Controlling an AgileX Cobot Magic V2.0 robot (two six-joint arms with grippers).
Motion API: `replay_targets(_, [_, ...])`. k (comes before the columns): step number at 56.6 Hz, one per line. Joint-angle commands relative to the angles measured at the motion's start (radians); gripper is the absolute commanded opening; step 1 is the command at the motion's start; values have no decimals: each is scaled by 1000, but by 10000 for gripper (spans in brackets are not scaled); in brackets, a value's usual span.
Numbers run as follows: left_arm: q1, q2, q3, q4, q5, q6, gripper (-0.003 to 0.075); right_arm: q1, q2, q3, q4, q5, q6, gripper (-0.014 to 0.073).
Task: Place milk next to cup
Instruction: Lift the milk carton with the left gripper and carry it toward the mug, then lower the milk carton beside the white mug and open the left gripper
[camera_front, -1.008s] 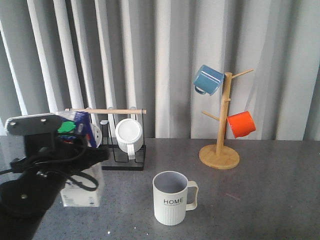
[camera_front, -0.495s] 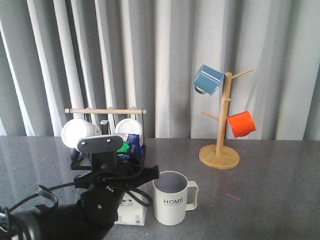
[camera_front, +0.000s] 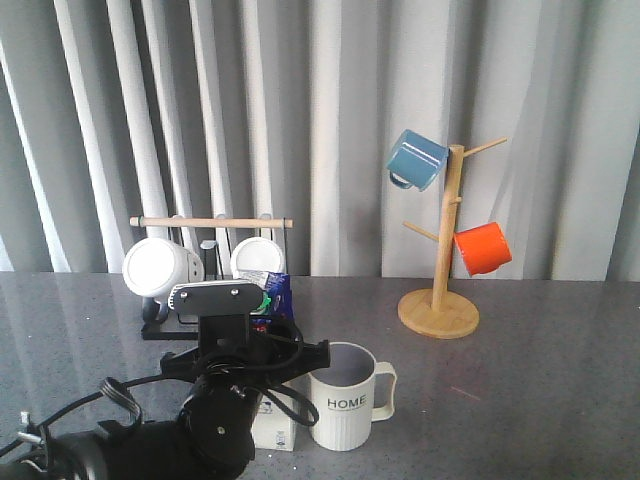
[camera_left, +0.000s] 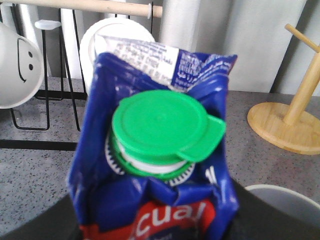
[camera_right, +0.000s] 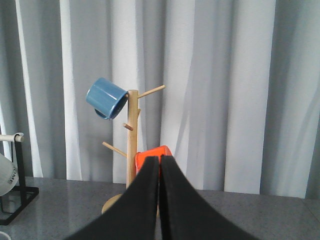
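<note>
One empty cup (camera_front: 345, 398) beside milk (camera_front: 272, 425).

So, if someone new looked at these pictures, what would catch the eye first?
Probably the milk carton with its bright green cap, which fills the left wrist view and stands just left of the ribbed HOME mug at the table's front. Next, the wooden mug tree at the back right, carrying a blue mug and an orange mug. The dark left arm hides most of the carton in the front view.
</note>
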Motion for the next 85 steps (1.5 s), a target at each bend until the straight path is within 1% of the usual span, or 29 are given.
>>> replay_targets(1, [-8,-38,-28,30,-32,-9,-6,-7,-4,-28,-8,-74,-3,-8])
replay_targets(25, [-7,-38,-28,17,-24,-8,-2,-7,-4,-28,-8,-74,-3,-8])
replay_targets(28, [-6,-38,-28,16,-22,-7,10,-7,-4,-28,-8,-74,-3,-8])
replay_targets(32, [-6,-40,-28,17,-20,-7,59,-7,-4,-28,-8,-74,-3,-8])
replay_targets(35, [-6,-43,-28,17,-20,-7,120,-7,-4,-28,-8,-74,-3,-8])
replay_targets(39, [-6,-47,-28,17,-20,-7,253,-7,-4,-28,-8,-74,-3,-8])
replay_targets(44, [-6,-56,-28,17,-24,10,470,-7,-4,-28,-8,-74,-3,-8])
replay_targets(47, [-6,-63,-28,17,-22,41,642,-7,-4,-28,-8,-74,-3,-8])
replay_targets(48, [-6,-65,-28,16,-19,58,687,-7,-4,-28,-8,-74,-3,-8])
replay_targets(49, [-6,-65,-28,16,-14,70,731,-7,-4,-28,-8,-74,-3,-8])
replay_targets(50, [-6,-65,-28,15,-10,83,738,-7,-4,-28,-8,-74,-3,-8])
replay_targets(59, [-7,-96,-28,15,48,104,728,-7,-4,-28,-8,-74,-3,-8])
replay_targets(64, [-7,-133,-28,18,58,105,707,-7,-4,-28,-8,-74,-3,-8])
replay_targets(70, [-7,-199,-28,28,65,139,644,-7,-4,-28,-8,-74,-3,-8])
replay_targets(73, [-7,-234,-28,29,67,161,577,-7,-4,-28,-8,-74,-3,-8])
replay_targets(76, [-7,-274,-28,28,71,178,477,-7,-4,-28,-8,-74,-3,-8])
replay_targets(78, [-7,-294,-28,28,75,183,380,-7,-4,-28,-8,-74,-3,-8])
replay_targets(79, [-7,-309,-28,28,78,183,312,-7,-4,-28,-8,-74,-3,-8])
replay_targets(81, [-7,-331,-28,28,84,183,211,-7,-4,-28,-8,-74,-3,-8])
replay_targets(82, [-7,-347,-28,27,90,183,129,-7,-4,-28,-8,-74,-3,-8])
replay_targets(83, [-7,-357,-28,27,92,183,72,-7,-4,-28,-8,-74,-3,-8])
replay_targets(84, [-7,-373,-28,27,95,183,-10,-7,-4,-28,-8,-74,-3,-8])
replay_targets(85, [-7,-384,-28,27,96,187,-10,-7,-4,-28,-8,-74,-3,-8])
